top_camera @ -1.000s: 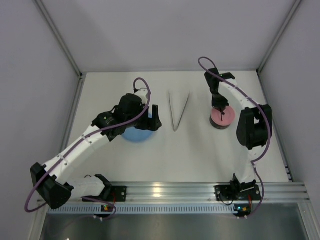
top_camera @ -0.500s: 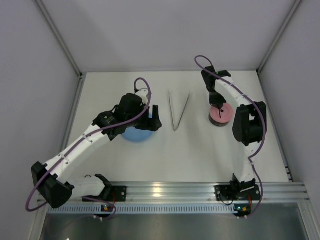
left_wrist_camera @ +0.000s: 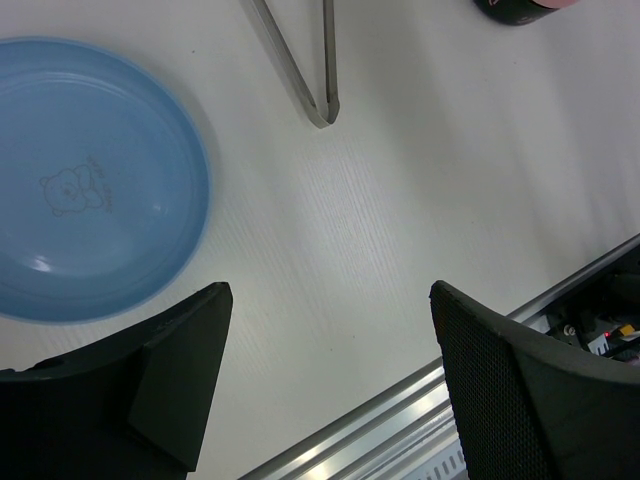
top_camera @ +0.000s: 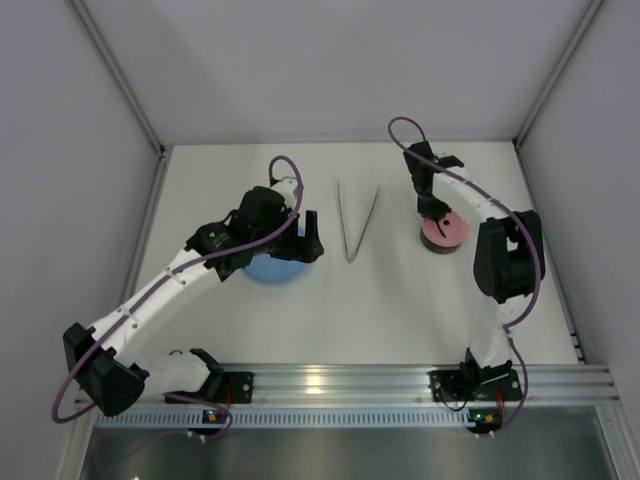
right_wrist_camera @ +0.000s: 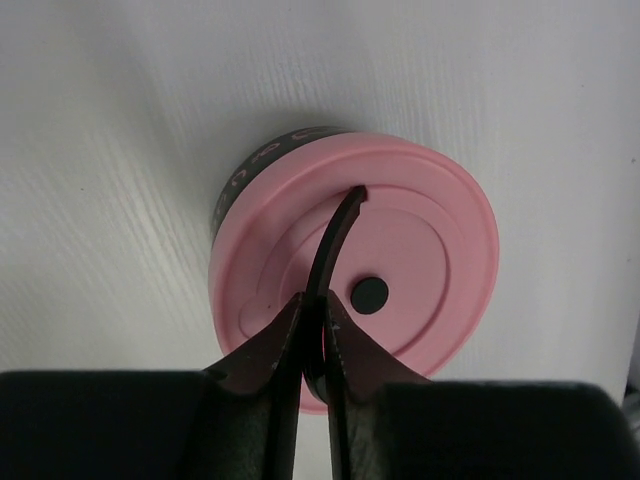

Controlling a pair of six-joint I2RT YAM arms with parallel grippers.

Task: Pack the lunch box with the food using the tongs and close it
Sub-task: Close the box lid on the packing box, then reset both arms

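Note:
The lunch box (top_camera: 436, 246) stands at the right of the table with its pink lid (top_camera: 447, 230) on top. In the right wrist view its dark wall (right_wrist_camera: 250, 172) shows under the lid (right_wrist_camera: 420, 250). My right gripper (top_camera: 432, 210) (right_wrist_camera: 312, 300) sits over the lid, its fingers closed against either side of the lid's thin black handle (right_wrist_camera: 335, 235). The tongs (top_camera: 352, 222) (left_wrist_camera: 310, 70) lie flat in a narrow V mid-table, untouched. My left gripper (top_camera: 303, 240) (left_wrist_camera: 330, 300) hangs open and holds nothing beside the plate. The food is out of view.
A light-blue plate (top_camera: 262, 268) (left_wrist_camera: 90, 180) with a bear drawing lies bare under the left arm. The aluminium rail (left_wrist_camera: 420, 400) runs along the near edge. White walls enclose the table at the back and sides.
The right wrist has swung a little left and toward the back over the lid, which stays on the box. The left arm has not moved.

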